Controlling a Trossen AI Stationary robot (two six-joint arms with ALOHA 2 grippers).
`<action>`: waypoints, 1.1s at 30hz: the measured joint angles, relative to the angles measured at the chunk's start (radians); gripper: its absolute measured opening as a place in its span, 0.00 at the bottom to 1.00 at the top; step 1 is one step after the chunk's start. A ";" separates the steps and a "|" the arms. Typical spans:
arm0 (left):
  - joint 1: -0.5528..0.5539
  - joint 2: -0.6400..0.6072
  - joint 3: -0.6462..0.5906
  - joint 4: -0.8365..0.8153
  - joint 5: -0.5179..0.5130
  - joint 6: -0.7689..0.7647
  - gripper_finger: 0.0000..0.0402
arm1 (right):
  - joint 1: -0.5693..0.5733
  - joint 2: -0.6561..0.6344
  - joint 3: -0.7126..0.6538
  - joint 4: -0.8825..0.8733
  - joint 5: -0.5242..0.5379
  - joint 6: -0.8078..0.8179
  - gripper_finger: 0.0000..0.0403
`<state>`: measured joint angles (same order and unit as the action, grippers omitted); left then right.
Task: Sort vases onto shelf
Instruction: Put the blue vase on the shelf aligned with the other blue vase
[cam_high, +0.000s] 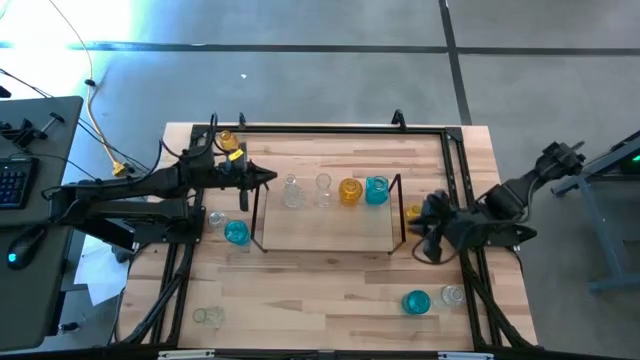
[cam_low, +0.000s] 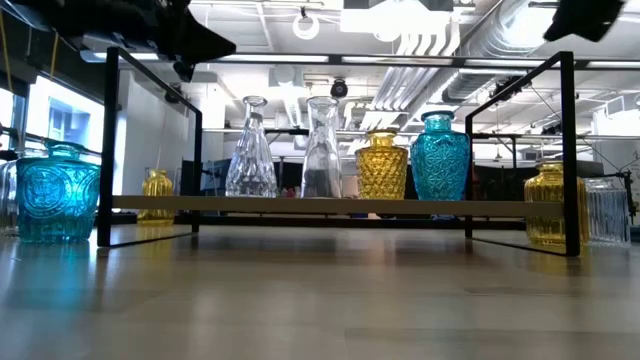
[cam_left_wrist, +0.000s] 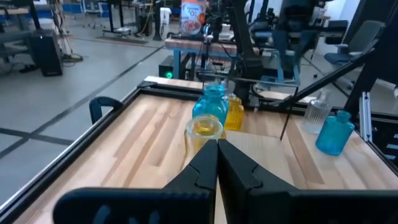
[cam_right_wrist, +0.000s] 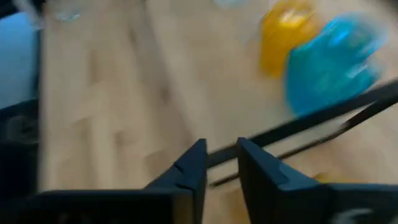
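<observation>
**A:** Look at the middle of the high view: your shelf (cam_high: 325, 238) already carries four vases along its upper edge, two clear vases (cam_high: 292, 192), then an amber vase (cam_high: 349, 191), then a turquoise vase (cam_high: 376, 189). I'd judge they stand grouped by colour because that is the sorting you were asked for.

**B:** And the grippers?

**A:** Your left gripper (cam_high: 268, 178) sits at the shelf's upper-left corner, fingers pressed together with nothing between them; the left wrist view shows them meeting at a point. Your right gripper (cam_high: 428, 222) hangs just right of the shelf's right wire frame, jaws a narrow slit apart and empty in its wrist view. It looks parted in readiness, probably for the turquoise vase at lower right.

**B:** What remains on the desk (cam_high: 330, 300)?

**A:** Left of the shelf, a turquoise vase (cam_high: 236, 233) with a clear one (cam_high: 215, 219) beside it; an amber one (cam_high: 227, 140) at upper left; a clear one (cam_high: 208, 317) at lower left; a turquoise (cam_high: 416, 301) and clear (cam_high: 452, 295) pair at lower right.

**B:** Anything you can't make out?

**A:** The right wrist view is smeared, so only an amber and a turquoise blur show beyond the wire. The left arm covers part of the upper-left amber vase, and in the low view both grippers are cut off at the top.
</observation>
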<state>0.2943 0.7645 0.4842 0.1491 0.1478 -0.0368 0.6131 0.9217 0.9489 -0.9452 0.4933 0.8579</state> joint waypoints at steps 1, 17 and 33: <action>0.000 0.000 -0.008 0.010 0.000 -0.002 0.00 | 0.023 0.004 0.000 0.000 -0.019 0.043 0.22; 0.000 -0.005 -0.018 0.036 -0.001 0.013 0.00 | 0.252 0.202 0.000 0.023 -0.273 0.555 0.33; 0.000 -0.011 -0.019 0.032 -0.005 0.016 0.00 | 0.280 0.355 0.000 0.104 -0.486 0.664 0.54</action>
<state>0.2943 0.7532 0.4652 0.1812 0.1431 -0.0208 0.8928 1.2762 0.9489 -0.8413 0.0071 1.5224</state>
